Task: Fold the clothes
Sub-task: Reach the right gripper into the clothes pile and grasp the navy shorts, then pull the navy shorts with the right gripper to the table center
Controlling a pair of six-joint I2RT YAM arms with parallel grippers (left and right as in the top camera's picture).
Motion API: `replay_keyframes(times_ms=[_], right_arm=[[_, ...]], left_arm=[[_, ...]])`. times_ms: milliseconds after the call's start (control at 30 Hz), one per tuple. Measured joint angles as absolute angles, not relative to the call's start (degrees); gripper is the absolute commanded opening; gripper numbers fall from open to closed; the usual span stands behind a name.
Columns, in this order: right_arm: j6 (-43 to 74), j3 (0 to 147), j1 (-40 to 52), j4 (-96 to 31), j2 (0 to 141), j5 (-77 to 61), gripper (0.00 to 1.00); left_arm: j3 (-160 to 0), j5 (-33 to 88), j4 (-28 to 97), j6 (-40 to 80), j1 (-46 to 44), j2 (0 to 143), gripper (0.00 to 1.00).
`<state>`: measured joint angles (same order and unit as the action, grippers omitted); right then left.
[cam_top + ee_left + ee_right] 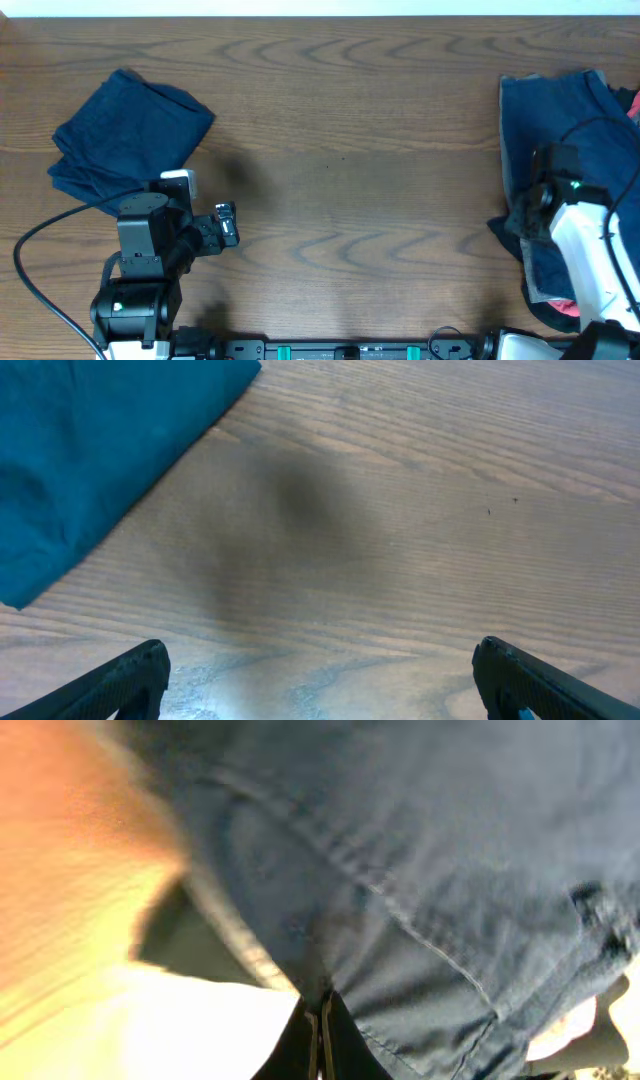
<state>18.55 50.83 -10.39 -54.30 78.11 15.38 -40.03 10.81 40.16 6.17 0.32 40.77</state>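
Between the right claw [320, 1023] tips, a blue garment [420, 870] is pinched thinly; slippage is risked. Left claw [320, 660]: released.

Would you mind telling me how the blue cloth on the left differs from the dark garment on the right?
The blue cloth is folded into a compact bundle; the dark garment lies loose and rumpled. The blue cloth lies free, with the open left gripper beside it, while the right gripper is pinched shut on the dark garment. Both are blue fabric on the wooden table.
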Motion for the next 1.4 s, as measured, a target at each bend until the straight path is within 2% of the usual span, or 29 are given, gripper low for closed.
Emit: replay_keyframes(times_ms=[200,367,533,733,767,800,867,900,933,967,1000,1033,1233,1400], right_arm=[[2.3,66.5,-9.0,-59.8,77.9,-7.7,0.01],[-3.3,70.7,1.2,-58.5,77.5,-19.0,0.01],[-3.2,70.4,15.8,-50.3,78.4,-22.9,0.01],[5.0,69.7,30.2,-33.5,84.6,-20.3,0.03],[6.5,69.6,32.3,-30.0,86.6,-19.9,0.09],[7.7,69.6,34.0,-26.8,88.4,-19.8,0.21],[9.8,69.6,37.4,-21.2,92.2,-19.7,0.29],[10.5,69.6,38.4,-20.0,93.6,-19.6,0.36],[11.2,69.6,39.6,-19.4,94.9,-19.6,0.49],[11.4,69.6,40.8,-18.9,96.3,-19.5,0.66],[12.0,69.6,41.6,-18.8,97.2,-19.3,0.77],[12.2,69.5,42.0,-19.2,97.7,-18.7,0.99],[14.9,69.2,39.6,-28.2,95.0,-8.0,0.99],[20.7,69.2,30.5,-41.9,86.7,3.5,0.99]], left_arm=[[-40.1,10.8,40.0,6.2,0.3,40.8,0.98],[-40.1,10.8,39.6,6.2,0.3,40.8,0.98],[-40.1,10.8,39.6,6.2,0.3,40.8,0.98],[-40.1,10.8,39.6,6.2,0.3,40.8,0.98],[-40.1,10.8,39.5,6.2,0.3,40.8,0.98],[-40.1,10.8,39.5,6.2,0.3,40.8,0.98],[-40.1,10.8,39.5,6.2,0.3,40.8,0.98],[-40.1,10.8,39.5,6.2,0.3,40.8,0.98],[-40.1,10.8,39.5,6.2,0.3,40.8,0.98],[-40.1,10.8,39.5,6.2,0.3,40.8,0.98],[-40.1,10.8,39.5,6.3,0.3,40.8,0.98],[-40.1,10.8,39.4,6.7,0.3,40.8,0.98],[-40.1,11.4,38.3,12.8,0.3,41.0,0.98],[-40.2,17.1,37.9,16.8,0.3,45.1,0.98]])
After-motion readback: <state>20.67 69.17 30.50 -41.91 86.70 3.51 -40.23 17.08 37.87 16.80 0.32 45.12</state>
